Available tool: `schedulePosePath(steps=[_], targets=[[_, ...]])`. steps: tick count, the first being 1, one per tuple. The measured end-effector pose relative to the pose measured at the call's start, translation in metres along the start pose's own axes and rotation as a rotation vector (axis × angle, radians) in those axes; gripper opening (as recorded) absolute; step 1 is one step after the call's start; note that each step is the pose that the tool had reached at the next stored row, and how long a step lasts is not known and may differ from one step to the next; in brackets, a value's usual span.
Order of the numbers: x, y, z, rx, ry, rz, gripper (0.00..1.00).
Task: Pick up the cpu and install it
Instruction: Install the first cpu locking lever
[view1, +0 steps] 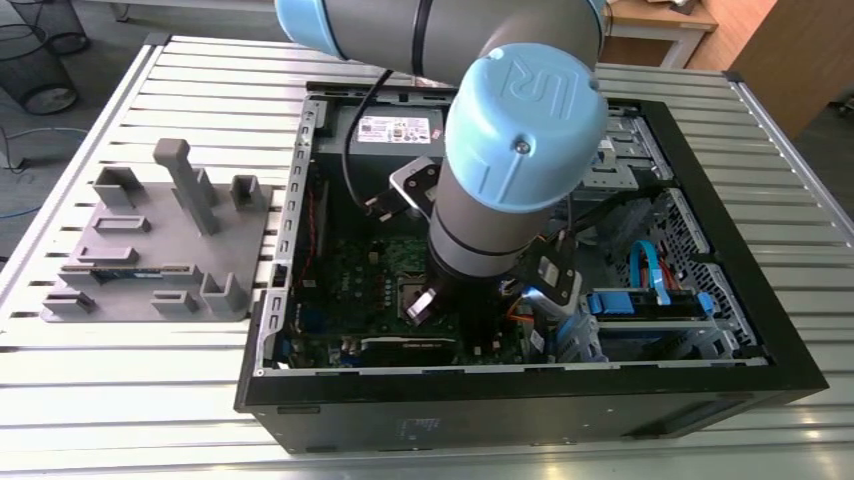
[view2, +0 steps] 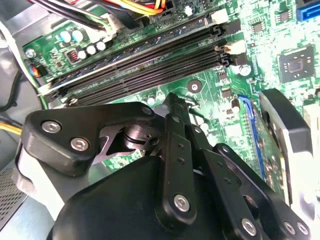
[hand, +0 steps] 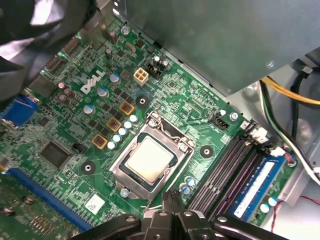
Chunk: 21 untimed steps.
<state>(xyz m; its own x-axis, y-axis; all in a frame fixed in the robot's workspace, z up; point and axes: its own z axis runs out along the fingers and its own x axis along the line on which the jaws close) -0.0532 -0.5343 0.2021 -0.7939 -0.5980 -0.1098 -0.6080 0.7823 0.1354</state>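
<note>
The cpu (hand: 149, 159) already sits in its socket frame (hand: 150, 155) on the motherboard (hand: 65, 130); the claw (hand: 172, 200) hangs just beside it, fingertips pinched together, empty; installing looks nearly finished, needing only a clean lift away

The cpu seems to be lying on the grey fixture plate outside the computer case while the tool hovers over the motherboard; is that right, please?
Not quite: the cpu sits in the socket frame on the motherboard, as the first wrist view shows. The tool does hover over the motherboard.
</note>
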Motion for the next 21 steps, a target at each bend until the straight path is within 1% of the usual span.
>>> schedulePosePath(steps=[5, 8, 13, 15, 18, 21], targets=[[-0.0014, 0.0017, -0.0126, 0.0000, 0.0001, 0.000, 0.11], [-0.0021, 0.0026, -0.0188, 0.0001, 0.0002, 0.000, 0.11], [-0.0020, 0.0028, -0.0192, -0.0002, 0.0000, 0.000, 0.11], [-0.0009, 0.0040, -0.0188, -0.0009, -0.0007, 0.000, 0.11], [0.0012, 0.0078, -0.0178, -0.0015, -0.0016, 0.000, 0.11], [0.0029, 0.0132, -0.0169, -0.0014, -0.0016, 0.000, 0.11]])
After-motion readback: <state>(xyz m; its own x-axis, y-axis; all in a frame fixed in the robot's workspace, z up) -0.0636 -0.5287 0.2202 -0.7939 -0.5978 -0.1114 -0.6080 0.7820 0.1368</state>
